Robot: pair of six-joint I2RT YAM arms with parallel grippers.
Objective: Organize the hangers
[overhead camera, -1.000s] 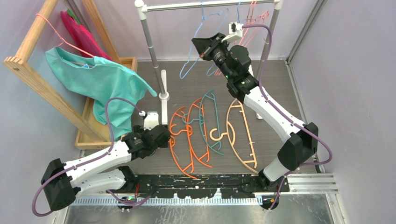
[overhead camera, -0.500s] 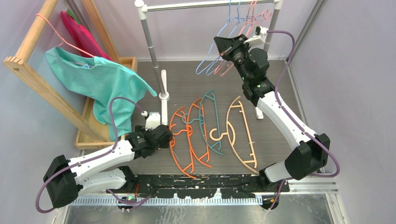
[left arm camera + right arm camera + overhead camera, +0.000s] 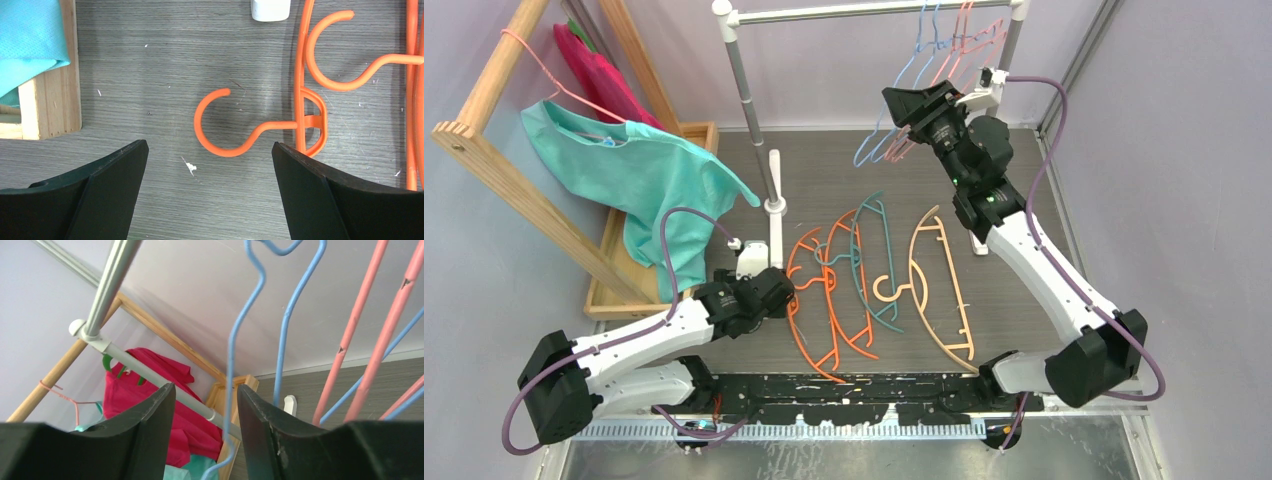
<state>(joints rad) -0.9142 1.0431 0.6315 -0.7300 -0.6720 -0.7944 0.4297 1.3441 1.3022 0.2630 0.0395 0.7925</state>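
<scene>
Several hangers lie on the table: orange ones [image 3: 824, 300], a teal one [image 3: 869, 262] and a broad tan one [image 3: 939, 290]. Blue [image 3: 879, 130] and pink [image 3: 969, 40] wire hangers hang at the right end of the rail [image 3: 824, 14]. My right gripper [image 3: 902, 100] is raised beside them and stands open. A blue wire hanger [image 3: 229, 365] runs down through the gap in my right gripper [image 3: 206, 387], close to one finger, and pink wires [image 3: 346, 340] hang to its right. My left gripper [image 3: 209, 146] is open just above the table, an orange hook [image 3: 228, 152] between its tips.
A wooden frame [image 3: 484, 110] at the left carries a teal shirt [image 3: 634, 170] on a pink hanger and a red garment [image 3: 594, 70]. A wooden tray [image 3: 614, 270] lies below it. The rack's white foot [image 3: 775, 205] and grey post [image 3: 746, 90] stand mid-table. Walls close the right side.
My right arm swung right along the rail, carrying the blue hanger to the others at the right end, and its jaws have come apart. The left arm barely moved.
</scene>
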